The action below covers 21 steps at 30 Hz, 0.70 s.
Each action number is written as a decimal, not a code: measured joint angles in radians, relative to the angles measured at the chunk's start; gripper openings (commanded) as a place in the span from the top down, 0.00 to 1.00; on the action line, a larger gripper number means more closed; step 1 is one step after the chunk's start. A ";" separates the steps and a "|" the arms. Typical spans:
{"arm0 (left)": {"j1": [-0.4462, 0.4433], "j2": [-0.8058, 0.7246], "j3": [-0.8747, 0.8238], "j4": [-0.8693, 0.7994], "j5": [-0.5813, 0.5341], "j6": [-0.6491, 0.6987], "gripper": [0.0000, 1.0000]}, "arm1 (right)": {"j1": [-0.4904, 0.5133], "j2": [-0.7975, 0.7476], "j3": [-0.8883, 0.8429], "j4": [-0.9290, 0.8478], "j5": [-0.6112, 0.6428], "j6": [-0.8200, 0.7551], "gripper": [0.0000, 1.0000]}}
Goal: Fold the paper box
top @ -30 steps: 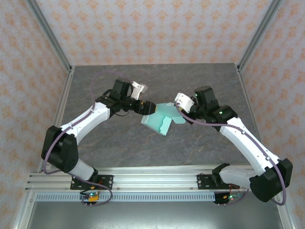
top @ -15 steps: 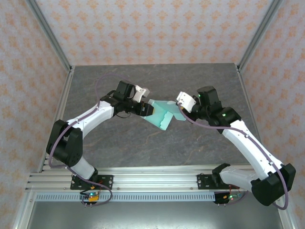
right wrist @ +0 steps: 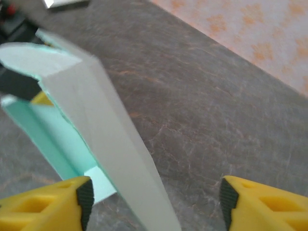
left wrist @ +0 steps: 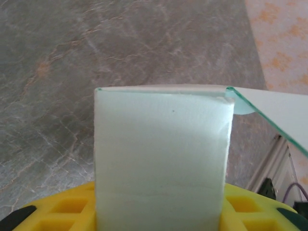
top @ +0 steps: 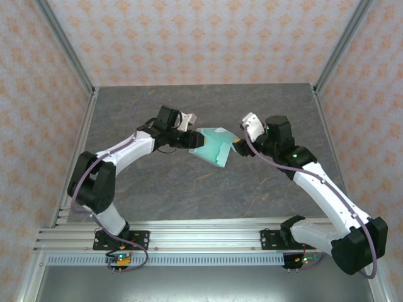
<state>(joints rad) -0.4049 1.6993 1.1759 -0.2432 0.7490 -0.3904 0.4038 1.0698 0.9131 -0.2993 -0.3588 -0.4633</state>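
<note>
**Top external view.** Compared with one second ago, the paper box (top: 214, 148) is in about the same place, and both arms reach about as far out over the tabletop (top: 157, 185). The left gripper (top: 192, 139) has closed onto the box's left end. The right gripper (top: 238, 146), previously shut on the right end, now has its jaws parted. The box hangs between the two grippers near the middle of the tabletop. Its long axis runs roughly left to right from one gripper to the other, and one corner points toward the arm bases. The card is pale mint-blue and partly folded, with a lighter upper face.

**Left wrist view.** The paper box (left wrist: 161, 159) appears as a broad, pale, nearly white panel rising from the yellow jaws, which are clamped on its lower part. Its top edge is straight and level. A second flap with a mint edge angles away from the upper right corner. The grey veined tabletop (left wrist: 72, 57) lies behind.

**Right wrist view.** The jaws of the right gripper (right wrist: 155, 202) stand well apart at the lower corners. The paper box (right wrist: 113, 130) runs diagonally from upper left to bottom centre, and its folded edge ends between the jaws. Whether it touches either jaw cannot be determined. The outer face is greyish-white and the inner face is mint. A rounded tab shows at the upper left.
</note>
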 measured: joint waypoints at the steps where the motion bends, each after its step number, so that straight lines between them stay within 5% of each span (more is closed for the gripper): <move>1: 0.000 0.019 0.003 0.006 -0.014 -0.022 0.74 | -0.010 -0.006 -0.018 0.024 0.010 0.039 0.22; 7: 0.000 0.045 0.009 0.020 -0.106 -0.129 0.75 | -0.018 -0.106 -0.129 0.149 0.031 0.245 0.22; 13: 0.000 0.045 0.031 0.036 -0.151 -0.242 0.74 | -0.018 -0.147 -0.154 0.144 0.084 0.497 0.32; 21: 0.000 0.047 0.036 0.063 -0.144 -0.402 0.74 | -0.020 0.010 -0.274 0.194 0.028 0.894 0.35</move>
<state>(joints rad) -0.4049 1.7458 1.2118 -0.1802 0.6048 -0.7921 0.3840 1.0794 0.6388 -0.1055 -0.3309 0.4309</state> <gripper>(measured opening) 0.435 0.633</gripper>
